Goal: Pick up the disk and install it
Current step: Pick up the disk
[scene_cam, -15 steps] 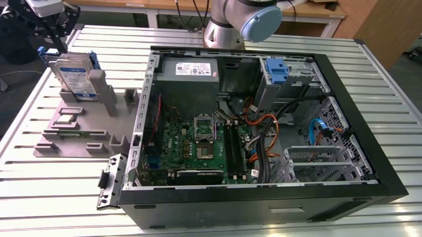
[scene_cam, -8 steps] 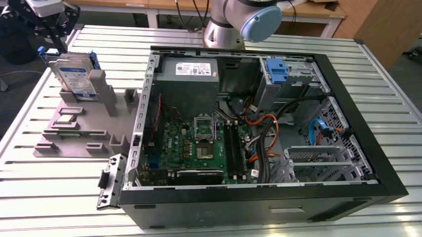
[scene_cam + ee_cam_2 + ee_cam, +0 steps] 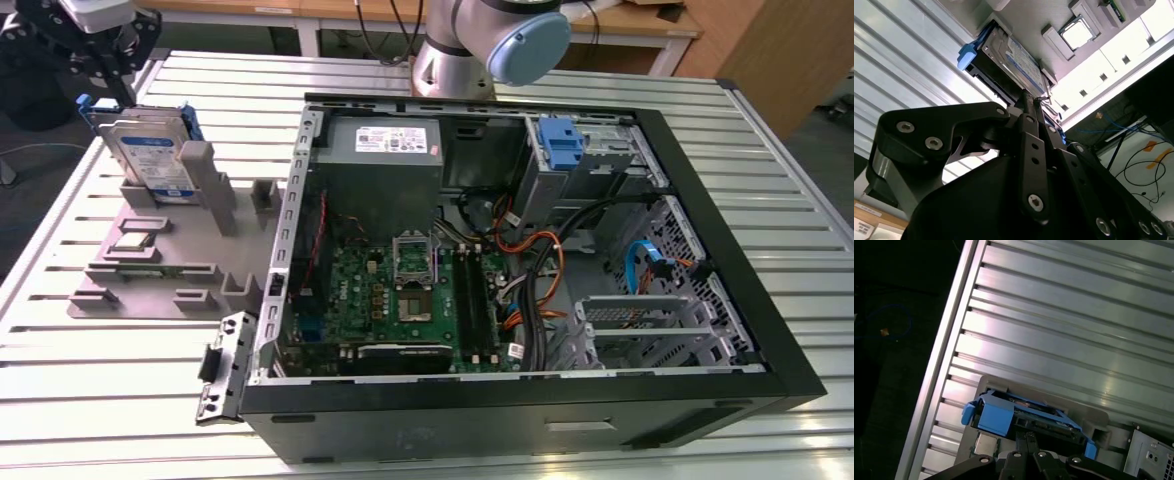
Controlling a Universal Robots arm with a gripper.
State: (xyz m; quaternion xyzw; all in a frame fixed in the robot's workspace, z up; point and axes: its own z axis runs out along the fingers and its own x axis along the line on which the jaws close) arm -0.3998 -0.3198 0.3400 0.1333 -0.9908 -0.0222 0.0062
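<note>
— where is the disk sitting right now?
— the disk (image 3: 144, 150) is standing on edge in a slot of the grey holder (image 3: 174, 275), at the exterior view's left. its blue carrier is framing it at the top and sides. the holder is resting on the slatted table (image 3: 107, 400), just beside the open computer case (image 3: 747, 330).
— and your fingers?
— my fingers (image 3: 118, 78) are hanging right over the disk's upper edge. in the second wrist view the fingers (image 3: 1030, 135) are pressing together, with their tips meeting just at that edge. i cannot tell whether they are touching it. in the first wrist view the fingers (image 3: 1030, 442) are pointing at the carrier's blue rim.
— what else is lying around it?
— a processor chip (image 3: 139, 243) is lying flat on the holder, near the disk's foot. inside the case, a bare blue bracket (image 3: 561, 140) is sitting in the bay at the far side, well apart from the disk.
</note>
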